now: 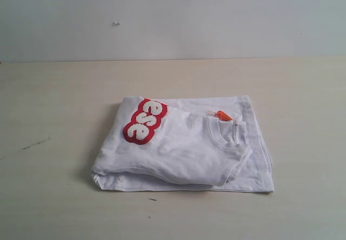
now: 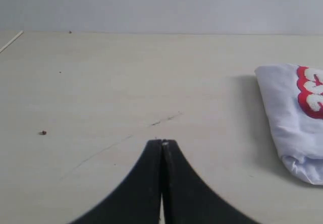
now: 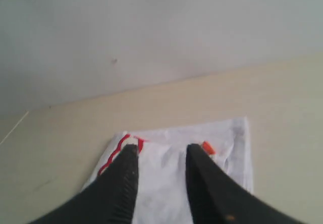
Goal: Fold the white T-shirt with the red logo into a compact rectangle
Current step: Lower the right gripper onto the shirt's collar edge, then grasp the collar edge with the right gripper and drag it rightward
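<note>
The white T-shirt (image 1: 189, 148) lies folded into a thick rectangle in the middle of the table, its ribbed neck and orange tag (image 1: 224, 115) on top at the right. Part of the red logo (image 1: 145, 121) shows on the upper left of the bundle. Neither arm appears in the exterior view. My left gripper (image 2: 162, 143) is shut with nothing in it, above bare table, the shirt (image 2: 290, 118) off to one side of it. My right gripper (image 3: 160, 151) is open and empty, held above the shirt (image 3: 166, 183), with the orange tag (image 3: 207, 147) beside one finger.
The pale wooden table (image 1: 54, 121) runs back to a white wall (image 1: 173, 18). Faint scuff marks (image 1: 33, 144) lie on the table left of the shirt, and a small dark speck (image 1: 153, 199) sits by its front edge.
</note>
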`<control>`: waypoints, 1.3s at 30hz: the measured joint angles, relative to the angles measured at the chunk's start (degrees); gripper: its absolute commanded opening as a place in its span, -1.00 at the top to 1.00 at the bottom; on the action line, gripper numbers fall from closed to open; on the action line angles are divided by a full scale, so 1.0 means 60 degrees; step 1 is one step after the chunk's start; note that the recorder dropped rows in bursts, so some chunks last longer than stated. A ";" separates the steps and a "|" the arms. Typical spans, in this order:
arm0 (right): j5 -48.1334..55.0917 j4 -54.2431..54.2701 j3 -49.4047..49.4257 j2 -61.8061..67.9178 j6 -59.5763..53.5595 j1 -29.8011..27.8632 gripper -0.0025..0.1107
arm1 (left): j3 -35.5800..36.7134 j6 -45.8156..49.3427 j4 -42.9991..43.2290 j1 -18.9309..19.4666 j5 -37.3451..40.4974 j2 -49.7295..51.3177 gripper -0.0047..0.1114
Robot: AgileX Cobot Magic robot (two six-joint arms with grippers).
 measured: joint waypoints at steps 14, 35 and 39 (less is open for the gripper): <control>0.0705 0.4183 -0.0722 0.7543 -0.4499 0.0000 -0.05 | 0.0000 0.0000 0.0000 0.0000 0.0000 0.0000 0.92; 0.0366 0.5622 -0.2977 1.3298 -0.6332 0.0942 -0.05 | 0.0000 0.0000 0.0000 0.0000 0.0000 0.0000 0.92; 0.0189 0.5673 -0.3016 1.3396 -0.6350 0.0980 -0.05 | 0.0000 0.0000 0.0000 0.0000 0.0000 0.0000 0.92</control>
